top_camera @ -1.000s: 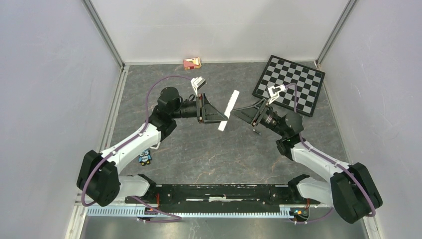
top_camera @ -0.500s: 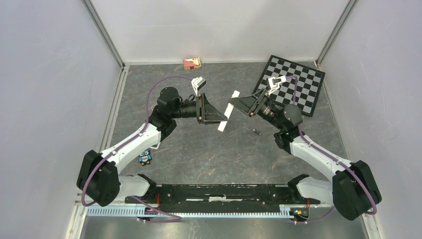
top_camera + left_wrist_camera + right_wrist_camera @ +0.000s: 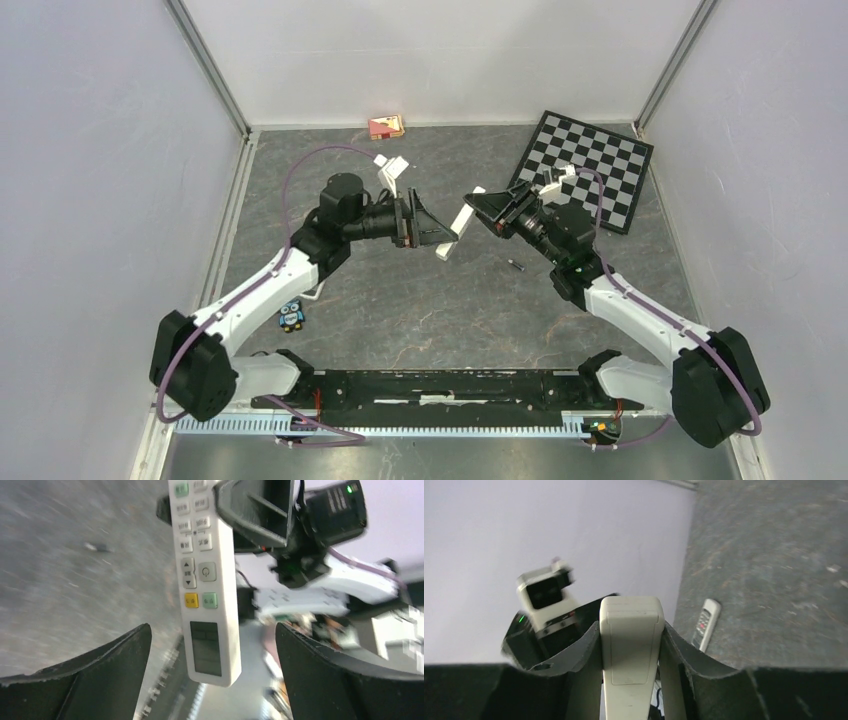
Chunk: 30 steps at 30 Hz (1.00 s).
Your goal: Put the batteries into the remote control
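Note:
The white remote control [image 3: 458,222] hangs tilted above the table between both arms. My right gripper [image 3: 480,205] is shut on its far end; in the right wrist view the jaws [image 3: 631,625] press both sides of the remote's plain back [image 3: 631,650], where the cover panel's outline shows. My left gripper [image 3: 432,228] is open. Its fingers [image 3: 100,670] stand wide on either side of the remote's button face [image 3: 205,580] without touching it. One of the batteries [image 3: 516,265], a tiny dark cylinder, lies on the grey table; it also appears as a blurred speck [image 3: 97,546].
A second small remote [image 3: 705,624] lies on the table near the left wall. A checkerboard [image 3: 582,170] lies at the back right, a small red box [image 3: 386,126] at the back wall, and a blue toy figure [image 3: 291,316] beside the left arm.
The left gripper has opened and let go of the remote. The right gripper moved in from the battery's side and shut on the remote's far end, which now hangs from it.

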Available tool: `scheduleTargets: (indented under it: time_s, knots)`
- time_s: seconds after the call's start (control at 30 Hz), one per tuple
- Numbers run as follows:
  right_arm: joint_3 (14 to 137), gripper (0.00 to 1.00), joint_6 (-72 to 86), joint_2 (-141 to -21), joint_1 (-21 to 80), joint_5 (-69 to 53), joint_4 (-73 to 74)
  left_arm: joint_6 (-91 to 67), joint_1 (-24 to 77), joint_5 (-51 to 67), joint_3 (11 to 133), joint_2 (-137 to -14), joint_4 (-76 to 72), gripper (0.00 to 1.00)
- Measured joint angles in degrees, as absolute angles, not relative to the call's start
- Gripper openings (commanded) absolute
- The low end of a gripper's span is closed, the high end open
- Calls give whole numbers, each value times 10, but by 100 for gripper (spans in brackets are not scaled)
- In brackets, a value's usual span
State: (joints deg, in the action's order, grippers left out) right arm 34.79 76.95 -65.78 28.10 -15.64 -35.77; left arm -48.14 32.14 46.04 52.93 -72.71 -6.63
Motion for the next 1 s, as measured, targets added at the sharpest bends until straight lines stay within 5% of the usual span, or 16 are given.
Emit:
scheduleTargets:
  time_s: [0.23, 0.5, 0.7, 0.8, 0.83, 0.9, 1.0]
  knots:
    - [349, 6, 823, -653, 288, -67, -191, -338, 352, 271, 452, -630, -80, 94]
    - [380, 7, 889, -690, 307, -48, -89, -240, 435, 113, 427, -667, -96, 83]
    - [390, 7, 909, -695, 310, -42, -62, -228, 457, 64, 427, -693, -99, 60]
    - [391, 8, 914, -696, 310, -39, -51, -229, 463, 58, 427, -703, -103, 39]
    - [391, 15, 914, -696, 310, -38, -49, -229, 465, 57, 427, -706, -105, 29]
    - [391, 52, 915, -698, 310, -36, -46, -231, 467, 58, 427, -709, -109, 7]
    - [391, 97, 905, -698, 310, -33, -48, -229, 468, 61, 428, -713, -110, 2]
